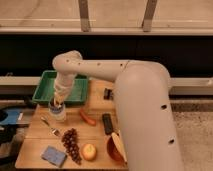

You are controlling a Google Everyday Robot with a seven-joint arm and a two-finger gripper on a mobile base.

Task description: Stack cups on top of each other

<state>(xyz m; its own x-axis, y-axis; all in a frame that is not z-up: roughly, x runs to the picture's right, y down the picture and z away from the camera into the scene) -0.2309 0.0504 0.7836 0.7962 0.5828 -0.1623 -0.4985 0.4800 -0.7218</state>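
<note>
Jaws of the gripper [58, 103] sit directly atop the cup [57, 115].

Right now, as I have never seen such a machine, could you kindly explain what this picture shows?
The big white shape is a robot arm, seen by a single camera looking down on a wooden table. Its hand is down at a pale cup next to a green tray; whether it grips the cup I cannot tell. Also on the table lie grapes, a round yellow fruit, a blue sponge, a reddish-brown bowl and a dark bar.
</note>
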